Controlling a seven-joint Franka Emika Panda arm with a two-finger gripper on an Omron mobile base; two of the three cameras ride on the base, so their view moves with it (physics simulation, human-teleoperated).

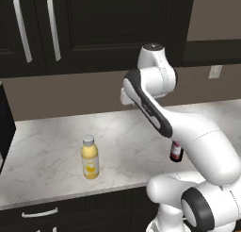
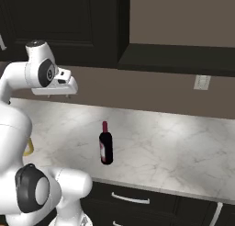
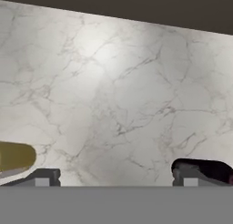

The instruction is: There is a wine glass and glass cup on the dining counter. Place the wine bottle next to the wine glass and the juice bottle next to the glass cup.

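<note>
Gripper [image 3: 116, 175] hung open and empty above marble counter [image 3: 127, 91], fingertips well apart. Juice bottle [image 1: 90, 157] stood below to one side, wine bottle [image 2: 105, 144] to other. Risk: careless descent could clip and topple either bottle.
</note>
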